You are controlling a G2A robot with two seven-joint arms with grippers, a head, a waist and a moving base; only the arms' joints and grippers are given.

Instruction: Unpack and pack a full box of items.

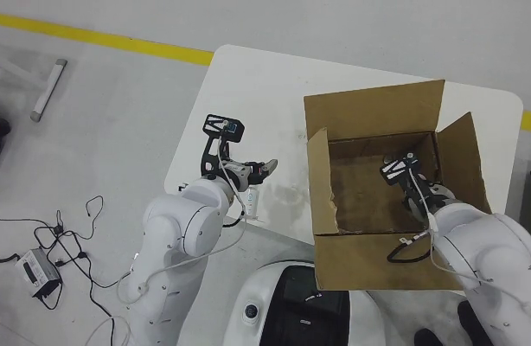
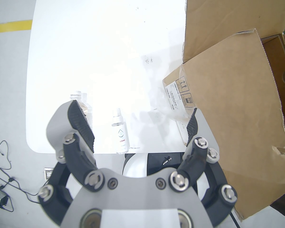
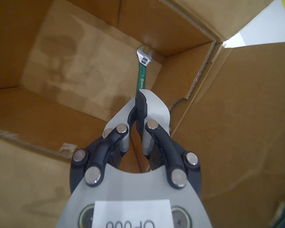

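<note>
An open cardboard box [image 1: 324, 186] stands on the right half of the white table [image 1: 265, 86]. Deep inside the box [image 3: 61, 55], my right gripper [image 3: 139, 96] is shut on the handle end of a green-handled adjustable wrench [image 3: 142, 69], whose steel head points toward a bottom corner. My left gripper [image 2: 134, 107] hangs open and empty above the table's near edge, beside the box [image 2: 228, 96]. Under it a small white spray bottle [image 2: 120, 132] lies on the table [image 2: 97, 48]. A clear water bottle [image 2: 82, 103] lies close by, partly hidden behind one finger.
The box flaps [image 1: 395, 108] stand up and outward around the opening. Cables and a power adapter [image 1: 36, 270] lie on the floor to the left of the table. A yellow floor line [image 1: 101, 39] runs behind it.
</note>
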